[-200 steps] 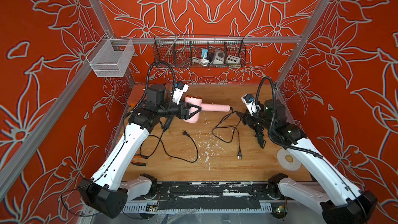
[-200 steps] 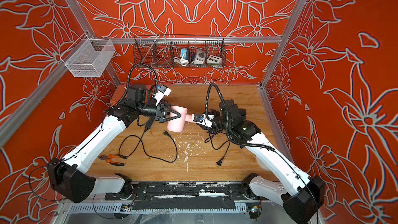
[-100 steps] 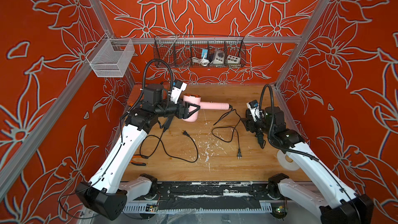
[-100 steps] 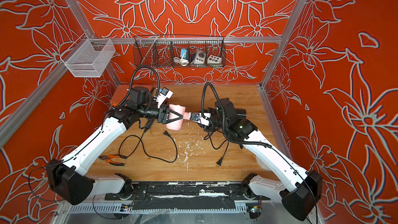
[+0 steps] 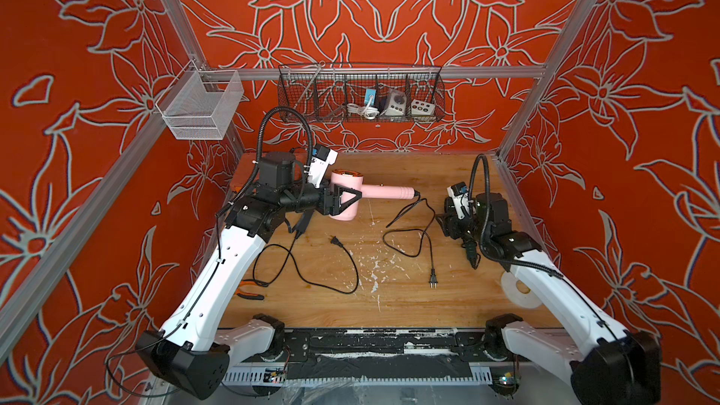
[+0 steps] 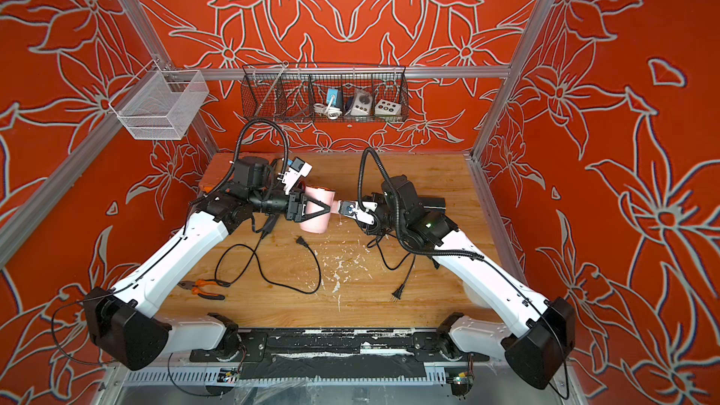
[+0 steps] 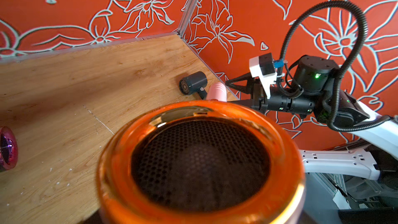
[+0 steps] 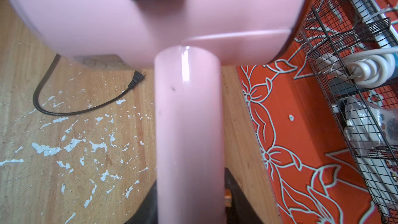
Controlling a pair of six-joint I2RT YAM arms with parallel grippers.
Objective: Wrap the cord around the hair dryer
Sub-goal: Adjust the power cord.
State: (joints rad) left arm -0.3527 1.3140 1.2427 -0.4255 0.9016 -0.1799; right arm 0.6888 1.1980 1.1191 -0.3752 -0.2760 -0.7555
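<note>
While sideways, hair dryer (image 5: 385,191) inside left hand (image 5: 355,199).

There are three hair dryers: the pink hair dryer (image 5: 345,198) and, past its handle end, a dark hair dryer (image 7: 193,82), plus one with a magenta rim by the left arm. Near the pink one lie two black cords, a barrel-side cord (image 8: 75,112) and a handle-side cord (image 5: 430,259), one pliers (image 5: 249,290) and one tape roll (image 5: 520,286). Behind it hang two baskets, a white basket (image 5: 198,109) and a dark basket (image 5: 360,99).

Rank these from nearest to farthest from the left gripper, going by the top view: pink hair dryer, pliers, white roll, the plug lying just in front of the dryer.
1. Hair dryer: between the left gripper's jaws.
2. Plug: on the table just in front of it.
3. Pliers: beside the left arm, toward the front edge.
4. White roll: far across, on the right side.
</note>
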